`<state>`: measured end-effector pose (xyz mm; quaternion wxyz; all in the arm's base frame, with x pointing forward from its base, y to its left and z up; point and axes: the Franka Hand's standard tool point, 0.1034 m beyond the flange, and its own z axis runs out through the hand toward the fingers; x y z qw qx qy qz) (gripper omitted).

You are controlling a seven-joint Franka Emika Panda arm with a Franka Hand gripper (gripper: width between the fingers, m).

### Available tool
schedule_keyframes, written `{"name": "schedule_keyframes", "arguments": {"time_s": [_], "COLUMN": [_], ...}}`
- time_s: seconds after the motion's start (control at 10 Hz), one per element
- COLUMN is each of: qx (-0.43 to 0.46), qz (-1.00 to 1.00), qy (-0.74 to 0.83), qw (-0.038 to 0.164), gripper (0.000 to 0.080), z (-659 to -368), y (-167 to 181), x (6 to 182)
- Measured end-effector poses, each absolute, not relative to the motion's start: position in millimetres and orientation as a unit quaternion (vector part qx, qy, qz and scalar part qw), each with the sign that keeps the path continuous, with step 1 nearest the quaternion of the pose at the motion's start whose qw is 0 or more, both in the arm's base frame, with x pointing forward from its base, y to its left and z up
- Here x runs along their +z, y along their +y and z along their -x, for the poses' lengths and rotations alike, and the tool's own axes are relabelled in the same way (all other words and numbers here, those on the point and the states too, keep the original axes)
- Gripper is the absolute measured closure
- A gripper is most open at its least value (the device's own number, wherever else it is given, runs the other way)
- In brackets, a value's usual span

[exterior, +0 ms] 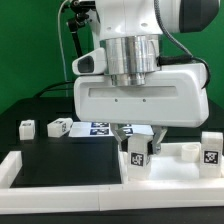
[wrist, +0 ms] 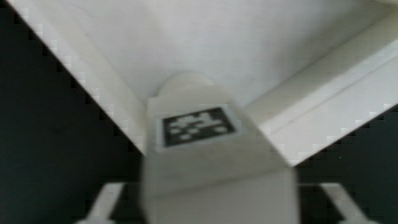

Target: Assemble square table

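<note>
White glossy arm shell (exterior: 125, 20); ribbed silver wrist flange (exterior: 132, 58); wide, round-cornered white hand (exterior: 137, 146) body, dark slot across front; black cables (exterior: 72, 35) behind.

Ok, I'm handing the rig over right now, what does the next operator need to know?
The tool: jaws either side of an upright leg block, thin gaps showing in the wrist view, so seemingly not gripped yet.
Parts: that leg block is by a corner of the square panel. Two more leg blocks sit at the exterior view's left, one at its right.
Done: the leg at the right looks fitted.
Left: grip this leg, fit it, then the two at the left.
</note>
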<state>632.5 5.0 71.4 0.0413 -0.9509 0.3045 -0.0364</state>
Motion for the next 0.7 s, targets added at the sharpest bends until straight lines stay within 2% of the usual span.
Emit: {"name": "schedule_keyframes", "arguments": {"time_s": [0.1,0.4,0.7], "qx": [-0.033,-0.012,0.033], "qz": [0.935,0.853,0.672], "qy": [0.351,0.52,0.735], "qw": [0.042,0.046,0.082], "gripper": [0.0501,0.0504,0.0506], "z": [-631.5,-627.4,-627.7], "y": [2.8,0.6,4.0], "x": [70.5,68.8,68.4]}}
